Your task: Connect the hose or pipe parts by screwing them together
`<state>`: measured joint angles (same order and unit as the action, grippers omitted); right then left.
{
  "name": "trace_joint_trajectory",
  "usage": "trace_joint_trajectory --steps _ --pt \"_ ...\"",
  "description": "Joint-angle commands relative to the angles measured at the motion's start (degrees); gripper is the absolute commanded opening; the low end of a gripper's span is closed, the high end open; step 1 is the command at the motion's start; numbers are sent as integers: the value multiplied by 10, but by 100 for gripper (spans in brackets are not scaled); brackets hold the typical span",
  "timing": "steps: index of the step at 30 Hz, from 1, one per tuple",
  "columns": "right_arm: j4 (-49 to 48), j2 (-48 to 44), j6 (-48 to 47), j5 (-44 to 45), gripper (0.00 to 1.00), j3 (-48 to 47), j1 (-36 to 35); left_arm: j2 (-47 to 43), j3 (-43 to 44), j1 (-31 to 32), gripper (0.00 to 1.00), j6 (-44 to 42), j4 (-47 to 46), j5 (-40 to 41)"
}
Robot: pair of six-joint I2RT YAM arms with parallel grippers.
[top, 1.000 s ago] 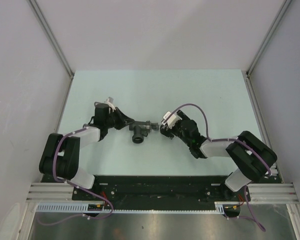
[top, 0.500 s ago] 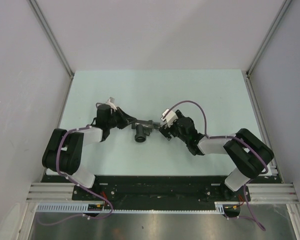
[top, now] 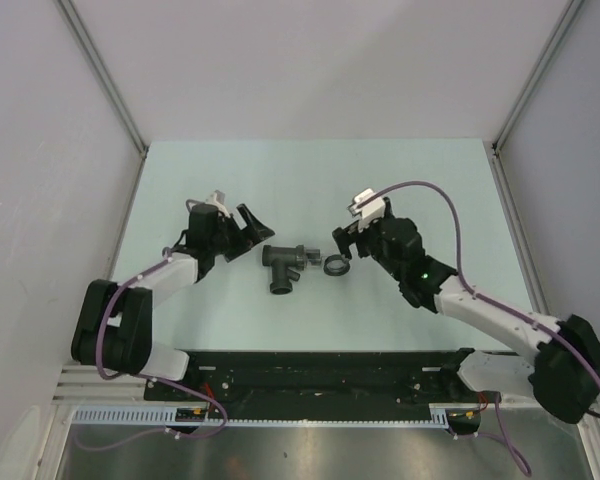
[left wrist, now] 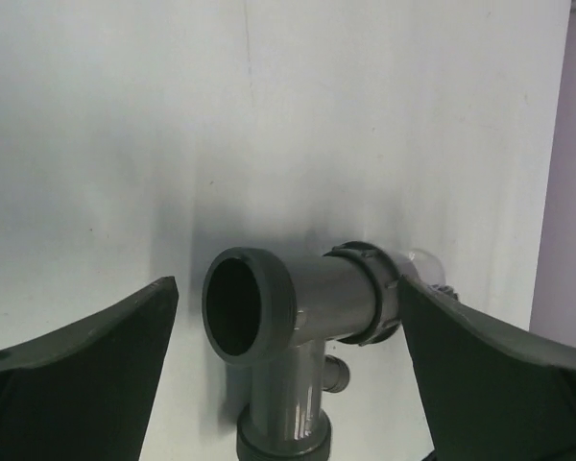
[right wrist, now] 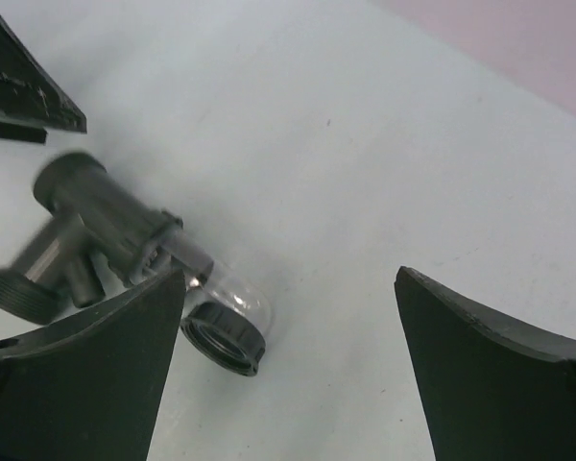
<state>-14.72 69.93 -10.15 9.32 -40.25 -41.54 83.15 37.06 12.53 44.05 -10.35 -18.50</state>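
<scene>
The left claw stands with its jaws wide apart, holding nothing, just left of the dark grey T-shaped pipe fitting, which lies near the middle of the table. The fitting's straight run lies left to right, with its open socket facing this claw and its branch pointing at the near edge. Just beside its right end lies the thin ring nut, loose. The right claw, jaws also spread and empty, hangs just on the ring's far side, so it looks the nearer arm for the ring.
</scene>
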Motion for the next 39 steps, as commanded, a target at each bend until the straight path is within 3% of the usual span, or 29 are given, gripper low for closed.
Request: trace_joint_trajectory --steps 1,10,20,25,39 --pt "166 -100 127 59 100 -79 1 -80 60 2 100 -73 92 53" --pt "318 -267 299 46 100 -101 -3 -308 85 10 100 -147 115 -77" --pt "388 -318 369 122 100 -88 -6 -553 -42 11 100 -144 67 -153" --pt "376 -321 354 116 100 -74 -5 -594 -104 11 100 -130 32 -151" --pt "368 -342 344 121 100 -73 -5 -612 -106 11 100 -145 60 -145"
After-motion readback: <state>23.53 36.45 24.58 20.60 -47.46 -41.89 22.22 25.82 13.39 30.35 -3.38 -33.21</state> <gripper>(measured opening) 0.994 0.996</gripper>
